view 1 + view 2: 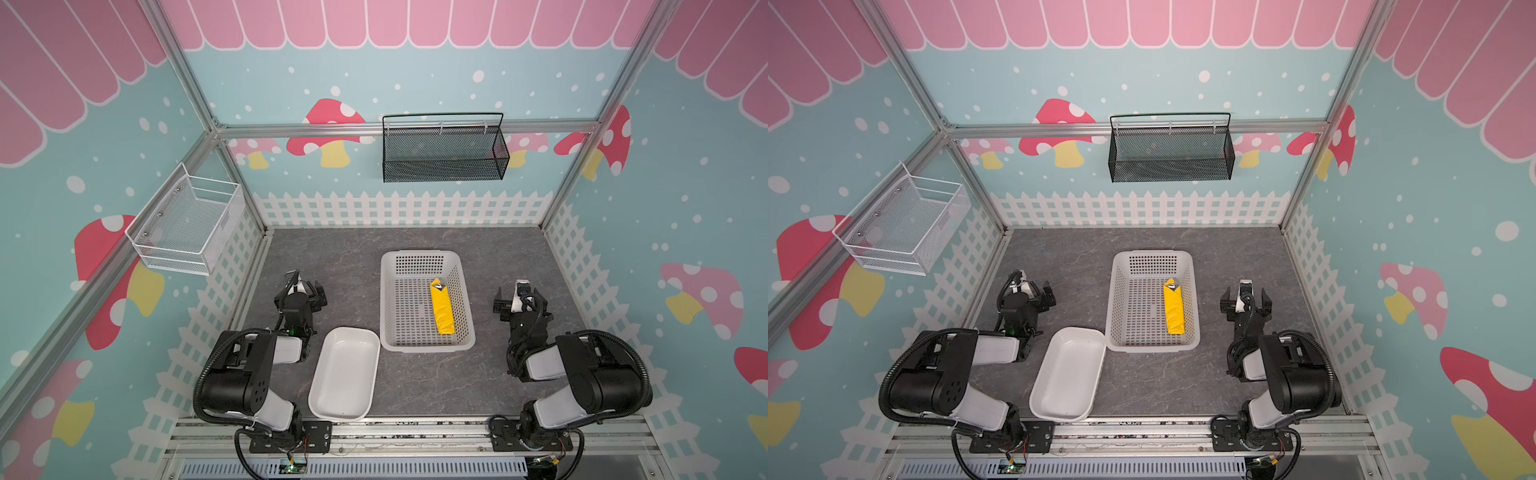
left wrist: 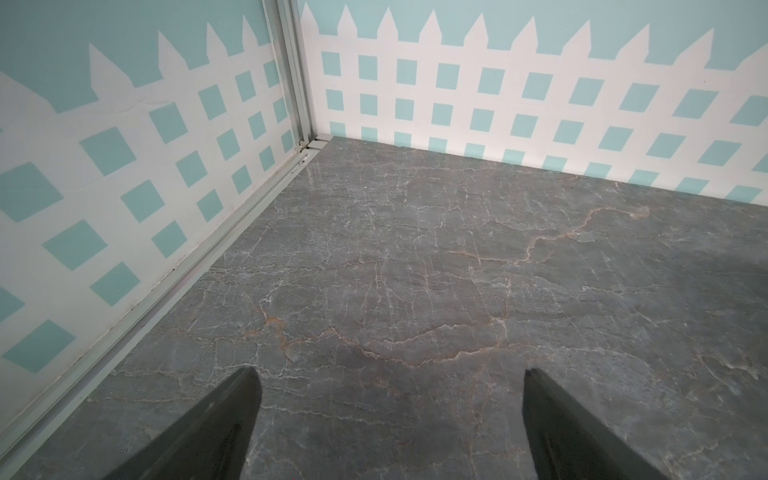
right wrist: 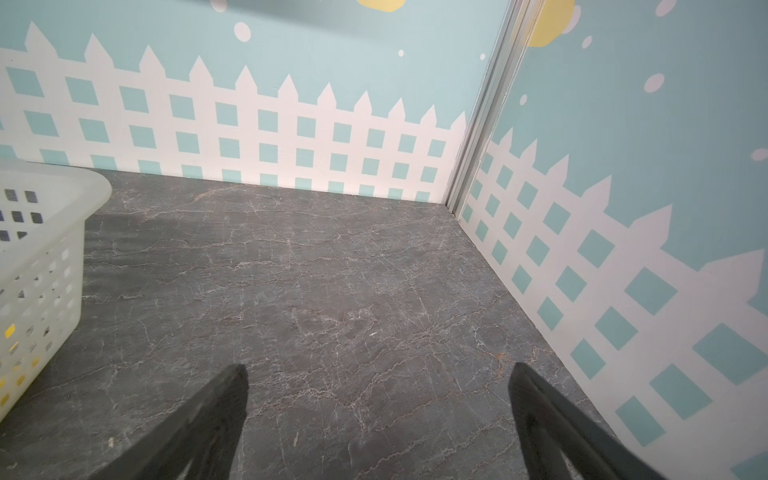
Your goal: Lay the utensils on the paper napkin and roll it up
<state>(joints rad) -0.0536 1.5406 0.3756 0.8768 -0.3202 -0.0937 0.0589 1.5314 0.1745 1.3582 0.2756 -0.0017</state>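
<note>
In both top views, you have the paper napkin [image 1: 441, 309] [image 1: 1173, 311] rolled into a narrow yellow bundle. It lies inside the white perforated basket [image 1: 415, 252] [image 1: 1152, 252], along the right-hand wall, with its length running from near to far. At the bundle's far end a bit of shiny metal from the utensils [image 1: 440, 285] [image 1: 1173, 284] pokes out; you cannot tell which pieces are wrapped inside. The white tray [image 1: 332, 336] [image 1: 1054, 336] sits at an angle by the basket's near left corner, with nothing in it. Your left gripper [image 1: 306, 286] [image 1: 1034, 289] rests to the left of the basket and your right gripper [image 1: 519, 295] [image 1: 1246, 297] to its right. Both are well apart from the bundle, their jaws spread and holding nothing. On the walls hang a black mesh basket [image 1: 444, 166] and a white wire basket [image 1: 187, 224]. In the left wrist view, your left gripper [image 2: 390, 372] shows two dark fingers [image 2: 224, 424] splayed wide over the bare grey table [image 2: 415, 249], facing a corner of the fence-printed walls. In the right wrist view, your right gripper [image 3: 379, 368] is likewise released over bare tabletop. The basket's [image 3: 41, 249] corner shows at the edge of that view, with specks of yellow visible through its holes.
</note>
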